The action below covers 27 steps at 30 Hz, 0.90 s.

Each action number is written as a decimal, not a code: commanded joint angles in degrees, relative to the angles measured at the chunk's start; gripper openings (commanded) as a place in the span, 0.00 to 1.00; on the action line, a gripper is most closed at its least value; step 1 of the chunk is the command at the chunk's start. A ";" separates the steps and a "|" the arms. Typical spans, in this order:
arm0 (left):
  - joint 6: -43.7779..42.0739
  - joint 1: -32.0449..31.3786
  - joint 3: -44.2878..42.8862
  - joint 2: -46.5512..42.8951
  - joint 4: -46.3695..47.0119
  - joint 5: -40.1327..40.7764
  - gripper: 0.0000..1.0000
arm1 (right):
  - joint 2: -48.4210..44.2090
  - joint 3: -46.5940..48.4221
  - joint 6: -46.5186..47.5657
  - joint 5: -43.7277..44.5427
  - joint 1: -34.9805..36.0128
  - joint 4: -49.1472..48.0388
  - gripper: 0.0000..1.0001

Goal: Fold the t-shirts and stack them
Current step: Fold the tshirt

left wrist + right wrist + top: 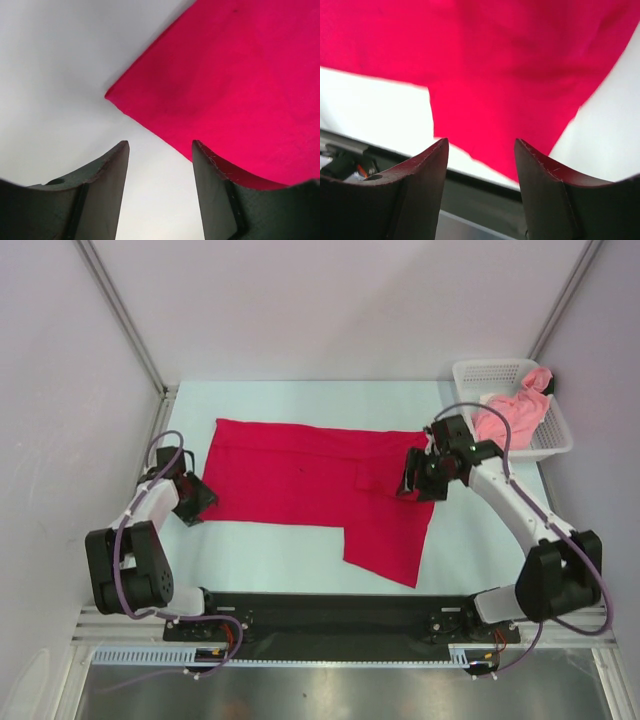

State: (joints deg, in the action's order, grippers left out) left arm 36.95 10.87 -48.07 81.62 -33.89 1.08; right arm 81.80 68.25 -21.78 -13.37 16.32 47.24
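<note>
We see the crimson t-shirt [320,485] lying flat across the middle of the table [280,560]. It is a long band running left to right, with one flap hanging toward the near edge on the right side. It looks partly folded, and we judge the fold is not finished.

The salmon pink t-shirt [515,412] sits bunched in the white mesh basket [470,370] at the far right corner. It is untouched, so we judge stacking is a long way off.

The left gripper [195,498] sits at the shirt's left end by its near corner. The right gripper [415,475] is over the shirt's right end. Having one at each end probably suits working the long cloth with both arms together.

Both grippers stand with their jaws apart and hold nothing.

- **Left wrist view:** bare table shows between the fingers [107,175], and the red corner [112,95] is just ahead, apart from them. The top view cannot settle that gap, because the gripper hides the edge there.
- **Right wrist view:** red cloth [495,75] fills the area beyond the open fingers [540,180]. The flap's edge and the dark rail along the near edge of the table also show. We judge this gripper is lifted off the cloth, but we cannot tell the height for sure.
- **Top view:** only this view shows the basket, the pink shirt and the overall shape of the fold.
</note>
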 commanded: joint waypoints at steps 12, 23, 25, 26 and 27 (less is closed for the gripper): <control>2.08 7.32 2.20 5.82 5.06 -1.17 0.52 | -15.00 -21.75 -9.33 -15.36 -11.03 -1.10 0.59; 1.02 8.11 1.58 6.88 4.79 1.03 0.47 | -13.25 -22.37 -8.72 -14.85 -15.88 -0.13 0.57; 0.93 8.11 1.58 7.06 4.97 1.12 0.47 | -12.37 -22.46 -9.51 -13.80 -15.88 -0.22 0.57; 0.84 8.11 1.32 7.75 4.63 1.20 0.46 | -12.02 -22.54 -9.77 -13.27 -15.88 -0.14 0.57; 0.76 8.20 0.88 8.20 4.36 1.20 0.45 | -11.67 -22.81 -10.47 -12.48 -15.88 -0.31 0.58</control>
State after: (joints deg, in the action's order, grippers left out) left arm 38.52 18.20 -47.46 88.20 -29.95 -0.16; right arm 69.14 45.32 -30.48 -27.53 0.71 47.31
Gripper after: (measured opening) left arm 0.458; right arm 0.575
